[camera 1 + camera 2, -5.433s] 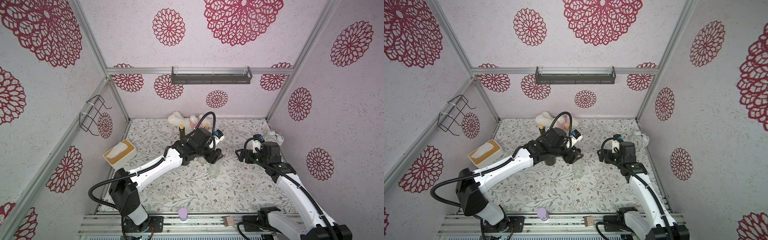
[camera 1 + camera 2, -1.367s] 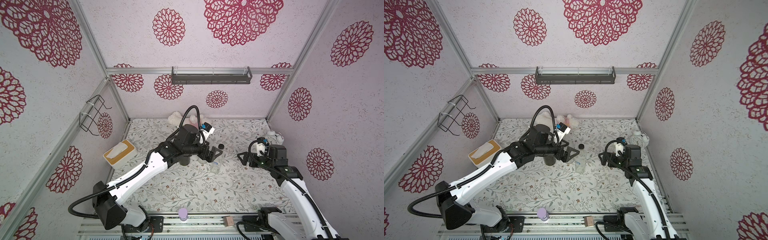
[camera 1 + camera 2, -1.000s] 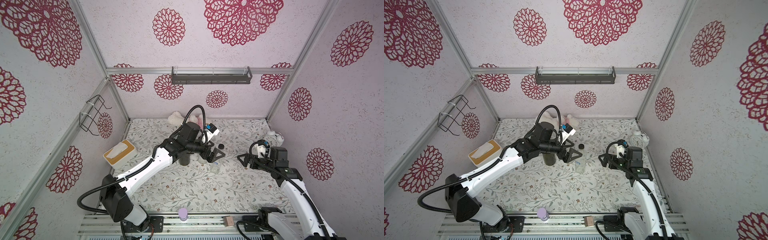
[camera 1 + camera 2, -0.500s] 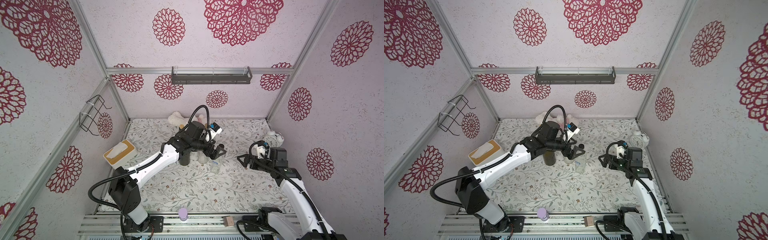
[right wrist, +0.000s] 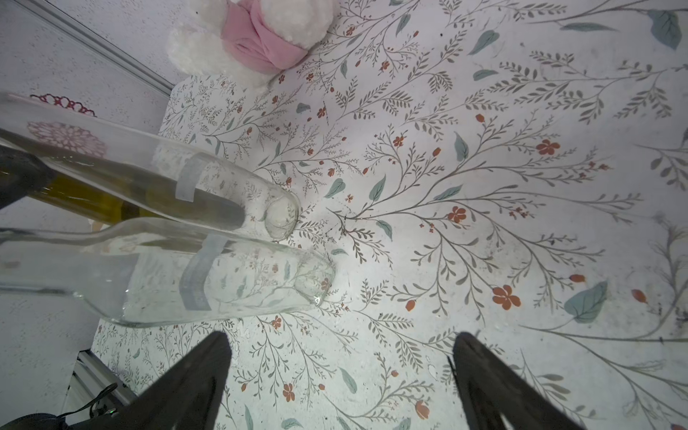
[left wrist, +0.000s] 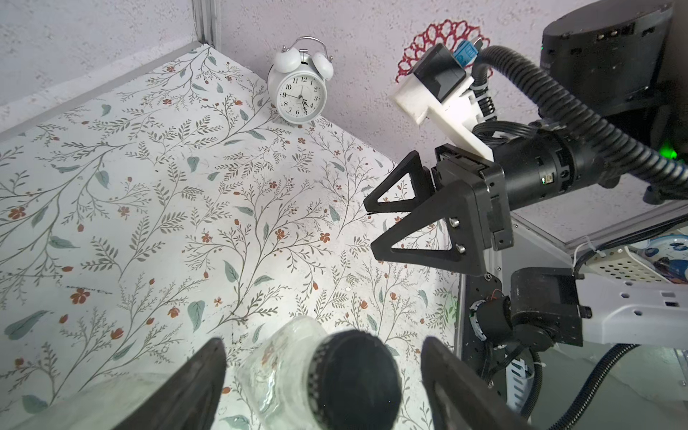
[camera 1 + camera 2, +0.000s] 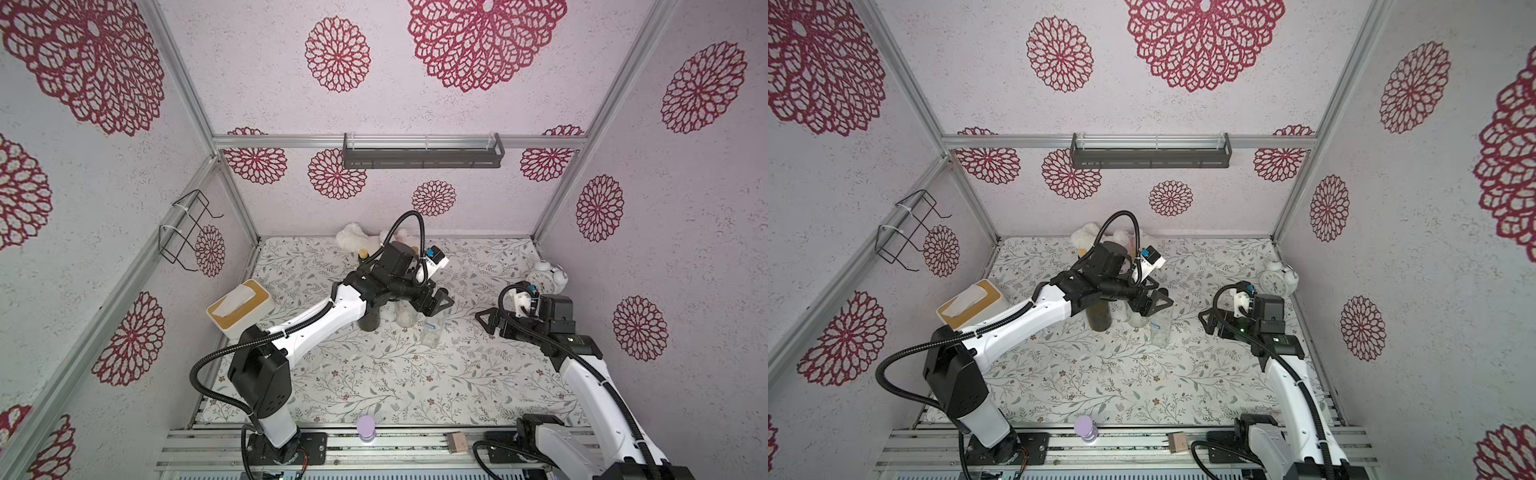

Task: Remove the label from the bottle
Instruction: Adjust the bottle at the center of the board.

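At the lower edge of the left wrist view, the jaws of the left arm (image 7: 316, 321) stand spread on either side of the black cap (image 6: 355, 376) of a clear glass bottle (image 6: 275, 365). A gap shows on both sides, so nothing is pinched yet. At the right of that frame the jaws of the right arm (image 6: 540, 178) are spread too and empty, well apart from the bottle. In a top view the bottle (image 7: 432, 332) stands upright near the middle, on the floral surface (image 7: 374, 382).

If the left jaws close off-centre on that smooth round cap, I judge they could shove the tall bottle sideways rather than seize it. A second clear bottle (image 5: 242, 182) and a dark olive bottle (image 5: 85, 203) stand just beside it, at the left of the right wrist view, so glass could knock glass or topple. A hold on the cap alone may also let the bottle turn when the label (image 5: 199, 277) is pulled. That label is a pale, thin strip lying flat on curved glass, so its edge may be hard to catch. The neighbour carries a like strip (image 5: 186, 178), which invites picking the wrong one.

No brand or word can be read on either strip. The only legible writing is the numerals 1 to 12 on the white alarm clock (image 6: 299, 93), upper middle of the left wrist view.
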Action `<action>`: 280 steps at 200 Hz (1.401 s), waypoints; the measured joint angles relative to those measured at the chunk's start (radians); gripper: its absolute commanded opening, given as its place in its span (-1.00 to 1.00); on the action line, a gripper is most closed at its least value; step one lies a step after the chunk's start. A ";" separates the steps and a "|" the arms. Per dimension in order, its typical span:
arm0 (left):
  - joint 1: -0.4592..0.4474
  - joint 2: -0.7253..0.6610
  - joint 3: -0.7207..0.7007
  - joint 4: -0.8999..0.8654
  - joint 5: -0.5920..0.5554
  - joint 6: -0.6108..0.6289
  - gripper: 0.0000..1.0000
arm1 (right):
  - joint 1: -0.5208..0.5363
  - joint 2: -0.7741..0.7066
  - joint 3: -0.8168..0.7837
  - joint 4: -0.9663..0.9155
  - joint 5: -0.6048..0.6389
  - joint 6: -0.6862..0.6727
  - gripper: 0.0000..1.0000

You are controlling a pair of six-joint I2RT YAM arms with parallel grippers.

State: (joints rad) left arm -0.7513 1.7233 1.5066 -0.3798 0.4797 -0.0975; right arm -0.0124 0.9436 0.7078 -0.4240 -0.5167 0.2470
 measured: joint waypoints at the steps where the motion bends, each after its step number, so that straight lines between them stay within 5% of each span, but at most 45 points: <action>1: 0.000 0.000 0.000 0.000 0.000 0.001 0.63 | 0.000 0.000 0.000 0.000 0.000 0.000 0.92; 60: -0.013 0.032 0.013 -0.021 -0.023 0.022 0.38 | 0.000 0.000 0.000 0.000 0.017 -0.001 0.92; 103: -0.027 0.032 0.015 -0.031 -0.042 0.032 0.00 | 0.000 0.000 0.000 0.000 0.019 -0.001 0.91; 211: -0.061 0.029 0.030 -0.040 -0.165 0.029 -0.44 | 0.000 0.000 0.000 0.000 0.046 -0.001 0.89; 280: -0.201 0.024 0.126 -0.163 -0.528 -0.024 -0.73 | 0.000 0.000 0.025 0.000 0.051 -0.001 0.88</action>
State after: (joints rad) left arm -0.9527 1.7477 1.6329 -0.5430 -0.0483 -0.1219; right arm -0.0124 0.9432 0.7330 -0.4236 -0.4660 0.2459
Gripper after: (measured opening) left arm 0.337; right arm 0.942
